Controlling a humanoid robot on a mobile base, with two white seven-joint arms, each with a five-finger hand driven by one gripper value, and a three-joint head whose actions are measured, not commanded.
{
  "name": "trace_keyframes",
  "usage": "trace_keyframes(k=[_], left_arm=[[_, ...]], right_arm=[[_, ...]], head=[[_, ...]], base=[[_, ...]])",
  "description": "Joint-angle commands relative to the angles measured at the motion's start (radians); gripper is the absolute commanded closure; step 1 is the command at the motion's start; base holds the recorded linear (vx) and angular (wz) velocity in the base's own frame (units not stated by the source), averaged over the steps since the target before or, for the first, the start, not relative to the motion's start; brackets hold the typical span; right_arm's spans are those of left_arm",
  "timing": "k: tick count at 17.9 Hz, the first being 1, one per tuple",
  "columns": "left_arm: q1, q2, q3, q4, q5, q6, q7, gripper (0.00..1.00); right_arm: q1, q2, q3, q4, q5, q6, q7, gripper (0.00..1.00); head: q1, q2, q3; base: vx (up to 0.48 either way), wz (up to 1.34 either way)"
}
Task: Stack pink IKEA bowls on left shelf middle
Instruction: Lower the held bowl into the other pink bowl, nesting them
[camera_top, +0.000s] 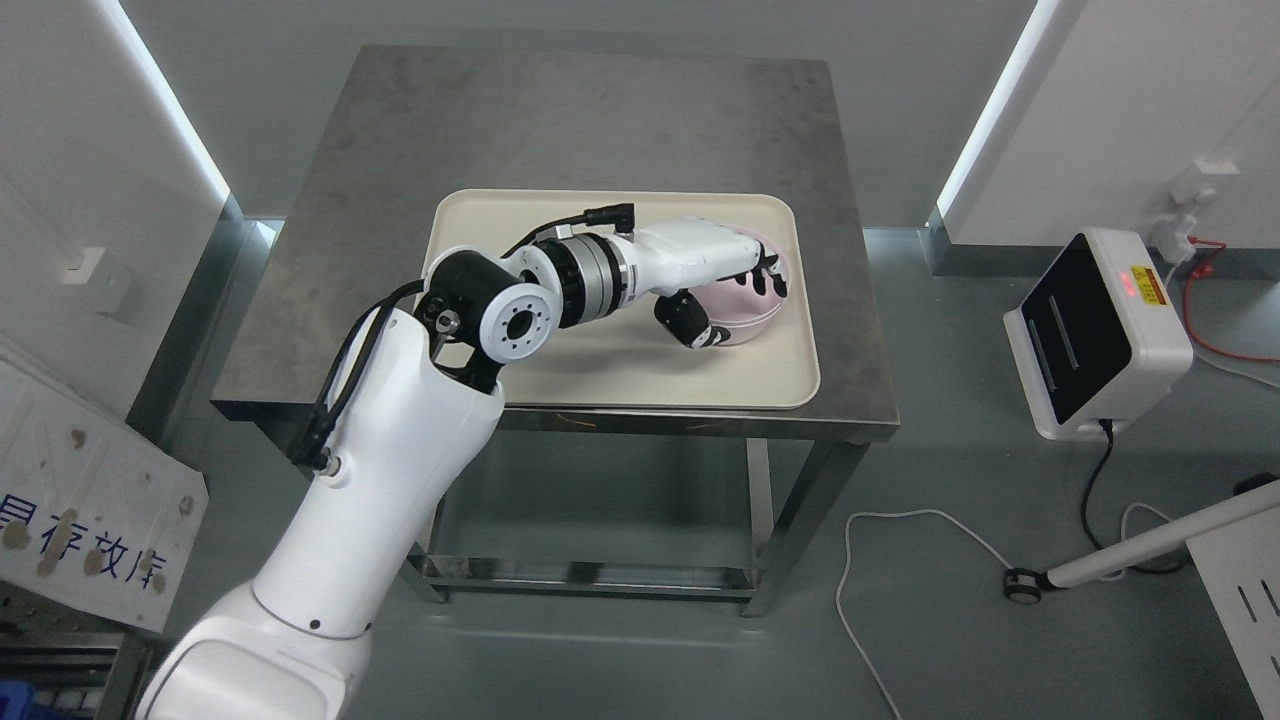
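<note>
Under my left hand (725, 290) I see a big grey metal table (400, 250), flat and dull. On it lies a smooth cream tray (620, 370) with round corners. The pink bowl (750, 310) sits right under my fingers (768, 275), which curl over its rim, thumb outside. I think it is light, stiff and slippery, so the rim is the part to hold.

Single head-height view, angled steeply down onto the steel table (560, 120) (left arm (400, 440) rising from lower left).
</note>
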Motion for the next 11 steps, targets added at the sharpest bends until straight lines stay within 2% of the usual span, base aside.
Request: trace_keyframes(k=[1,6,11], left_arm=[[-0.002,0.017,-0.027,0.013,-0.067,0.001,-0.003,0.51],[-0.004,0.017,-0.068,0.044,-0.107,0.001,-0.003,0.54],[-0.005,0.017,-0.07,0.059,-0.109,-0.002,-0.003,0.69]], right_arm=[[0.029,-0.017,-0.011,-0.034,0.0,0.0,-0.001,0.0],[0.029,-0.017,-0.012,-0.034,0.0,0.001,-0.001,0.0],[0.029,-0.017,-0.011,-0.034,0.0,0.0,-0.001,0.0]], head=[[0.0,0.0,0.0],[0.0,0.0,0.0],[0.0,0.0,0.0]], base=[[0.0,0.0],[0.0,0.0],[0.0,0.0]])
